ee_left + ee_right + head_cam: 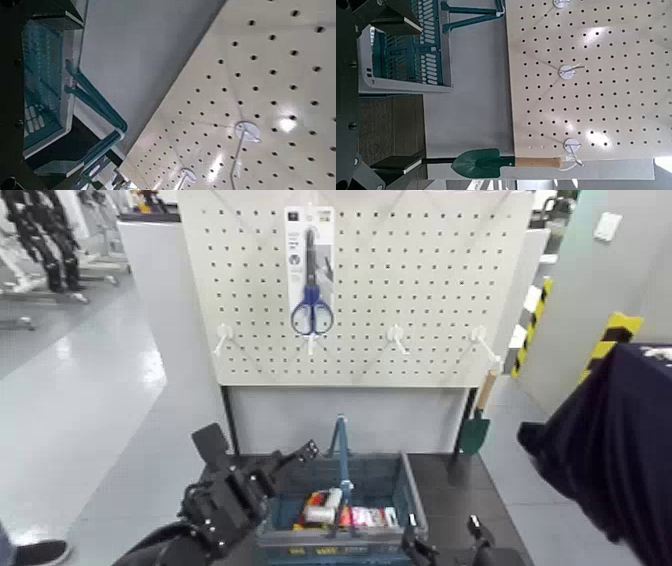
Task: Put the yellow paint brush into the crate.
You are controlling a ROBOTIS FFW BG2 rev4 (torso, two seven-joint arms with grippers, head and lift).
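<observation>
surface: dark table [455, 490] | on it: crate [400, 500], holding small items

- No text, brand or number legible anywhere in the three views.
- Scissors card [309, 252] on the pegboard [420, 280]: dark printed block at top, small marks beside the blades, none readable.
- Packets in the crate [405, 490]: red and white printed wrappers [365, 516], lettering too small to make out.
- Yellow-and-black hazard striping [612, 335] on barriers at far right of head view: a warning pattern only, no words.
</observation>
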